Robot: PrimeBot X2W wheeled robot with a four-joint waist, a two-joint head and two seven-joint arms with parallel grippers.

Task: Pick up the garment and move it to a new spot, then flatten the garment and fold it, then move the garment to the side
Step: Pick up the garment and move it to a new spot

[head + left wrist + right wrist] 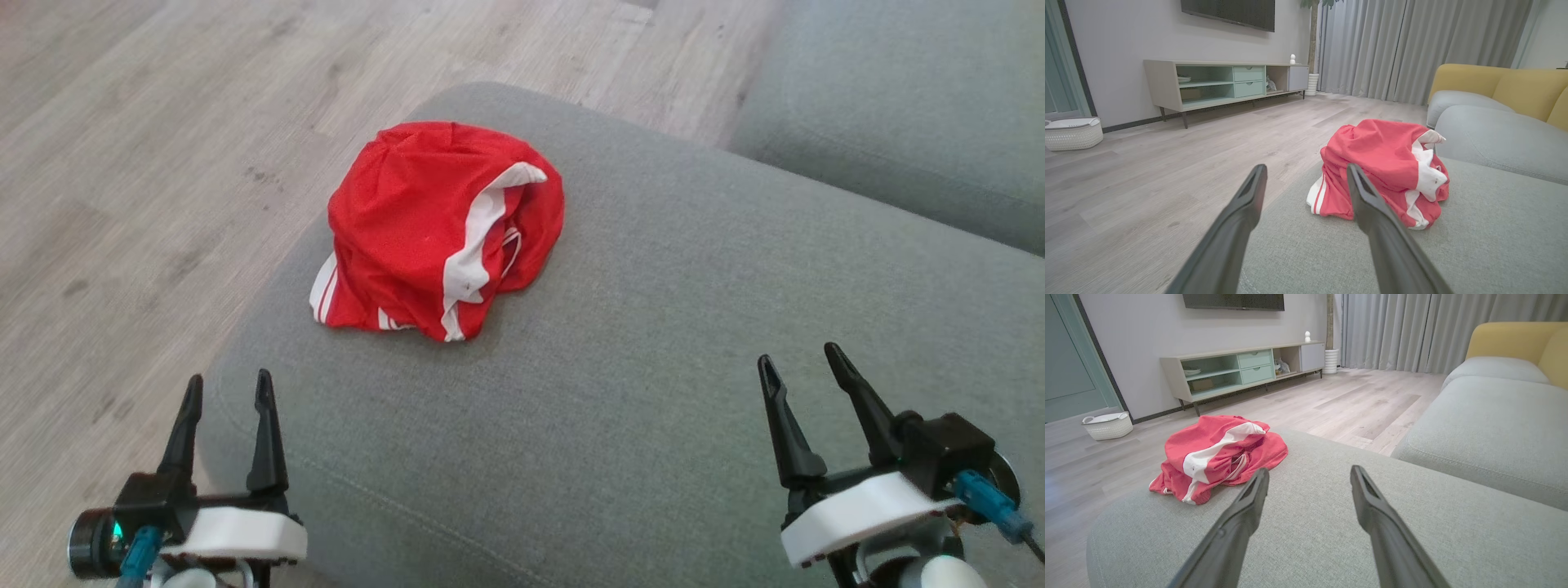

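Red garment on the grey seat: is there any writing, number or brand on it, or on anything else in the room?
No text can be read anywhere.
red garment: white stripes and panels, no letters or numbers showing.
television: any mark on its lower edge is too small to read.
white basket: no label visible.

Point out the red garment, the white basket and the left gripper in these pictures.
red garment (pixel 408 220): head view, red cloth at the heap's middle.
white basket (pixel 1109 430): right wrist view, its woven side wall.
left gripper (pixel 229 380): head view, midway between its open fingertips.
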